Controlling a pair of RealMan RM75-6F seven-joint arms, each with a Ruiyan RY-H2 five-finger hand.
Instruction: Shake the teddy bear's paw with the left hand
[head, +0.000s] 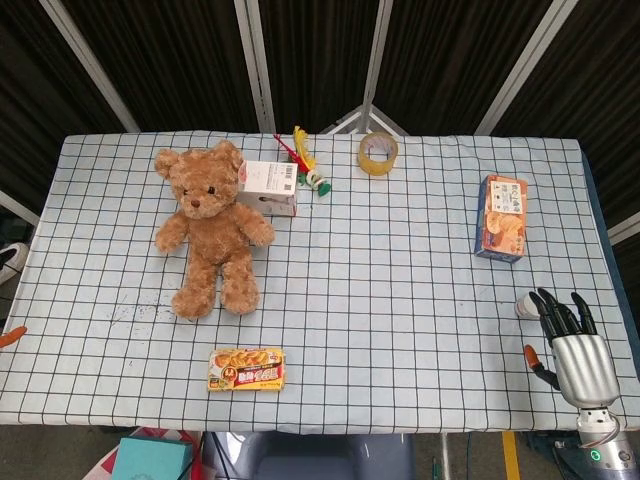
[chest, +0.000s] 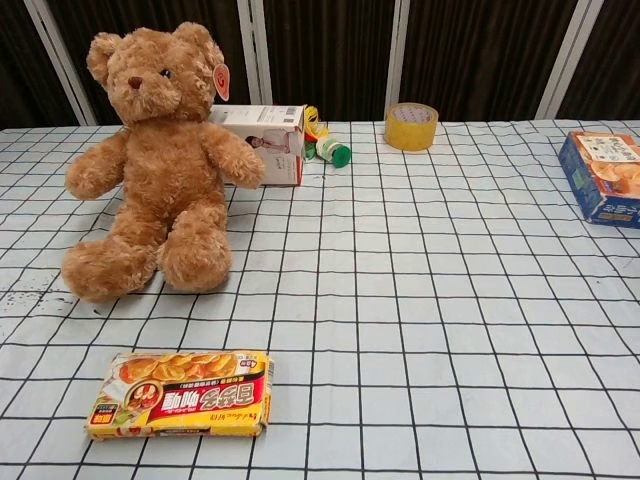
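Brown plush teddy bear (head: 209, 226) sits at the far-left of the desk (head: 400, 300), well apart from the right hand (head: 570, 340) and across the desk from its fingers (head: 556, 312). Long axis runs head-far to feet-near, legs pointing toward the robot, arms spread to both sides. A white cardboard box (head: 268, 187) stands behind one arm.

Right hand is at the near-right desk edge, palm down, fingers extended and slightly apart, holding nothing. Fingertips lie just beside a small white object (head: 523, 305); can't tell contact.

Head view only: the right hand. Left hand shows there only by its thumb tip, at the left edge, so its fingers' state can't be told.

Chest view shows the bear sitting upright, face forward, with a tag on its ear (chest: 221, 81).

Also on the desk: yellow tape roll (head: 378, 152), orange-blue snack box (head: 502, 218), flat yellow-red food packet (head: 246, 369), green-yellow-red toy (head: 307, 163).
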